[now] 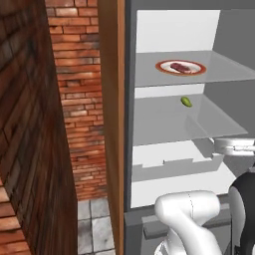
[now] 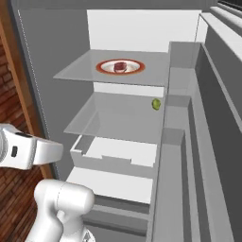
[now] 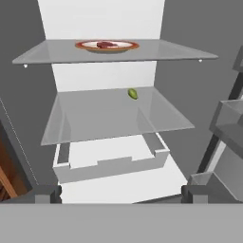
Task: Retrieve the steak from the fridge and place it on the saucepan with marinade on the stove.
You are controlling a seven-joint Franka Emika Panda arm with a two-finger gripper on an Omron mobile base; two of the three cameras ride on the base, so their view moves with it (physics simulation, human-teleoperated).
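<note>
The fridge (image 1: 130, 149) stands open, showing its white interior. The steak (image 3: 107, 45) lies on an orange-rimmed white plate (image 3: 128, 46) on the upper shelf (image 3: 57, 53). A small green fruit (image 3: 133, 94) sits on the shelf just below, toward its right back part. The fingers (image 3: 43, 193) are spread wide and hold nothing, in front of the fridge's bottom drawer (image 3: 109, 166).

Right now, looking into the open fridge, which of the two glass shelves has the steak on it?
The upper shelf: the steak lies there on an orange-rimmed plate. The lower shelf carries a small green fruit.
</note>
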